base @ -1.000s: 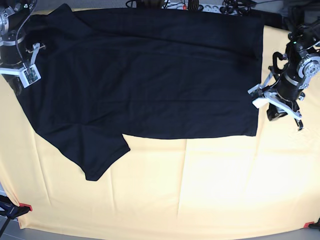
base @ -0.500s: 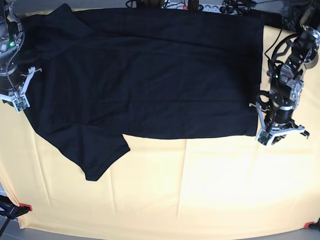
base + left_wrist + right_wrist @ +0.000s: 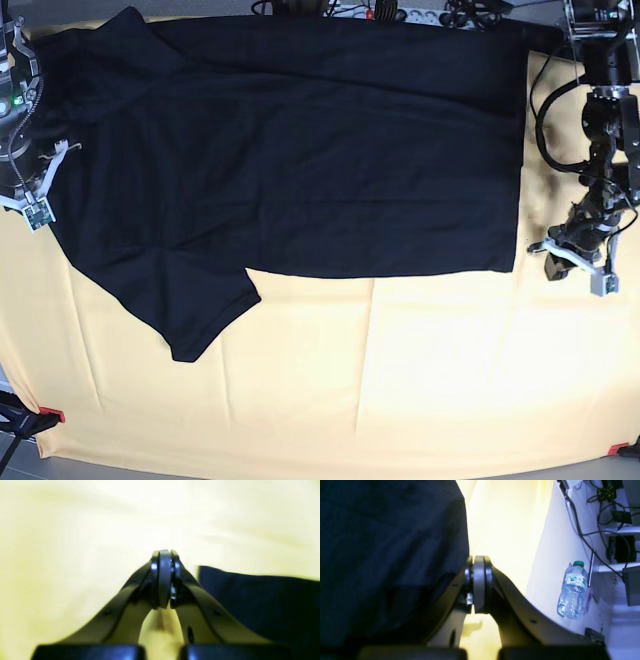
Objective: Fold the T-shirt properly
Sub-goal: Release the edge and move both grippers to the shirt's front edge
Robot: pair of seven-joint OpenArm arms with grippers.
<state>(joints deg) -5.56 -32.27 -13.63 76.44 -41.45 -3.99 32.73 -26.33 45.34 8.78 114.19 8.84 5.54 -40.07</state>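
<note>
The black T-shirt (image 3: 300, 150) lies spread flat across the far half of the yellow table cloth (image 3: 400, 380), one sleeve (image 3: 190, 310) pointing to the front left. My left gripper (image 3: 562, 250) is shut and empty over the yellow cloth, just right of the shirt's near right corner. In the left wrist view the gripper (image 3: 163, 555) has its jaws pressed together, with the shirt corner (image 3: 250, 597) to its right. My right gripper (image 3: 35, 195) is shut at the shirt's left edge. In the right wrist view the gripper (image 3: 478, 561) sits beside the shirt (image 3: 382, 555), holding nothing.
A water bottle (image 3: 571, 590) and cables (image 3: 600, 517) lie on the floor beyond the table's left edge. Cables and a power strip (image 3: 400, 12) run along the far edge. Red clamps (image 3: 48, 413) pin the cloth's front corners.
My left gripper moved down along the shirt's right edge, then out to the right onto the yellow cloth. My right gripper shifted slightly left and down. The shirt has not moved.
</note>
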